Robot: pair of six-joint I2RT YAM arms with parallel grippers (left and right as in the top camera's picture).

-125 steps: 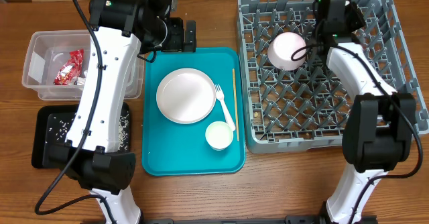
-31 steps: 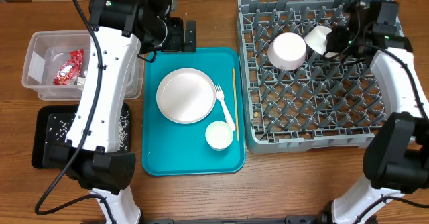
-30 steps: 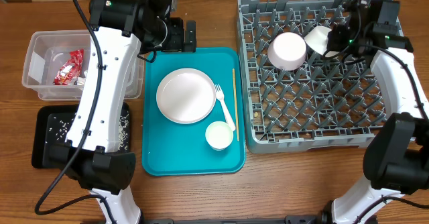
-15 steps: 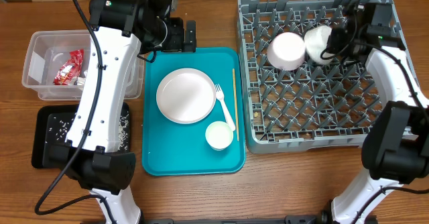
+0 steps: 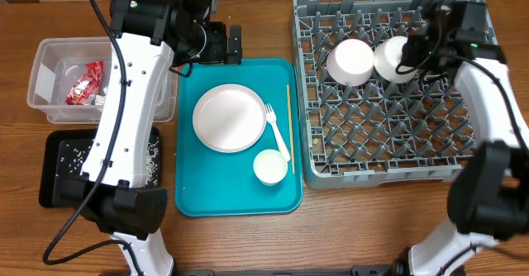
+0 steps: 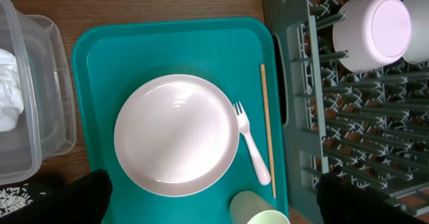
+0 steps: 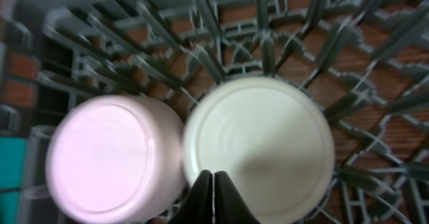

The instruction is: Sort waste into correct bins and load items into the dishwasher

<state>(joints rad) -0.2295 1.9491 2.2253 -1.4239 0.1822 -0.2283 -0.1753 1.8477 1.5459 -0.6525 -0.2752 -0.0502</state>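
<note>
right jaws (image 7: 213,184) closed at racked bowl (image 7: 258,150) rim | left jaws (image 6: 216,200) wide open | plate (image 6: 175,135) lies left, nearer left jaws

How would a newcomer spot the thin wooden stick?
Find the large teal rectangular tray in the middle. Along its edge nearest the grey plastic dish rack, beside the white plastic fork, lies the thin wooden stick. It alone is straight, tan and needle-slim.

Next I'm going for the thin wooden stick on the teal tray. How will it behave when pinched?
The wooden stick looks thin and straight, so probably stiff and light. It lies flat on the teal tray, so it may slide or roll rather than lift, perhaps against the fork beside it.
</note>
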